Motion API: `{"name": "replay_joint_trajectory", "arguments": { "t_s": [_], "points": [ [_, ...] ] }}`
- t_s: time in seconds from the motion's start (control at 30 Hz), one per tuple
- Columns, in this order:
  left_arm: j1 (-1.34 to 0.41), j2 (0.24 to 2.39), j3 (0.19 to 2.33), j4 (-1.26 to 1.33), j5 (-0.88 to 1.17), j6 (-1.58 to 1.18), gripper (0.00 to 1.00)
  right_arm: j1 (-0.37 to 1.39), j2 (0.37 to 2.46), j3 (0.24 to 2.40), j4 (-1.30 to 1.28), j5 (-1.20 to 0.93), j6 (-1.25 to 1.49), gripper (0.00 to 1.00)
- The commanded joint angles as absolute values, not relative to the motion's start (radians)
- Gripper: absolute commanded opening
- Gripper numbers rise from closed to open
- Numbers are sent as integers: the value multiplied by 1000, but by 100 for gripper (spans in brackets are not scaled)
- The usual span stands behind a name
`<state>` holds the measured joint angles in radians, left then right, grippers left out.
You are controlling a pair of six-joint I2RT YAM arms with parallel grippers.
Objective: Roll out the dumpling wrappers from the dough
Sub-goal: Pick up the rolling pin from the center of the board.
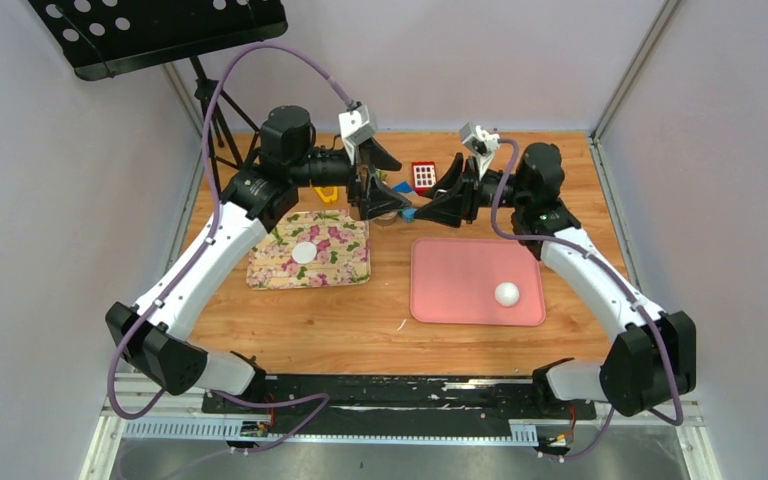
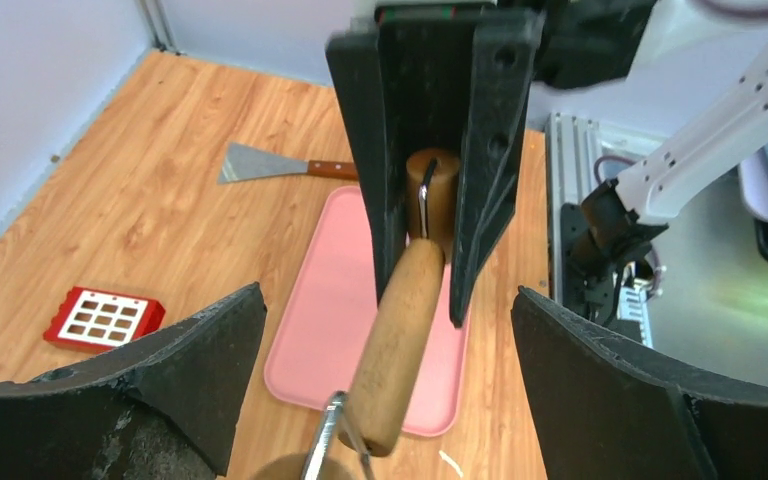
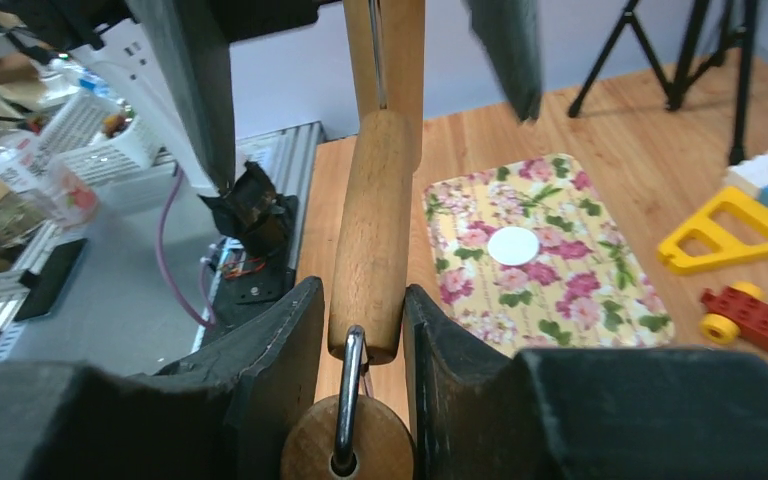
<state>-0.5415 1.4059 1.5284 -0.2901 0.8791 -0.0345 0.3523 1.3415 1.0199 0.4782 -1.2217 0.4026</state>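
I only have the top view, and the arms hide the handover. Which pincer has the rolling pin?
Observer: The right pincer is shut on the wooden handle of the rolling pin.
Operator: And the left one?
Observer: The left pincer is wide open, clear of the handle on both sides.
Operator: Anything hidden under the arms?
Observer: A metal scraper lies flat beside the pink mat.

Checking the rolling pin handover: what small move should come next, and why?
Probably draw the left gripper back, clear of the rolling pin: its jaws stand open either side of the pin, while the right gripper is shut on the wooden handle. That would free the pin to go to the dough ball on the pink mat.
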Motion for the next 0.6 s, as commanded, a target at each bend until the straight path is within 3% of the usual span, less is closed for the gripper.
{"name": "replay_joint_trajectory", "arguments": {
  "t_s": [0.0,0.33,0.57],
  "points": [
    [-551,1368,1490,-379,871,115,100,358,1293,1178,-202,-1107,-103,0],
    [-551,1436,1609,-683,894,418,99,360,1346,1373,-720,-978,-410,0],
    [-578,1513,1594,-868,870,655,98,397,1371,1447,-895,-892,-502,0]
  ]
}}
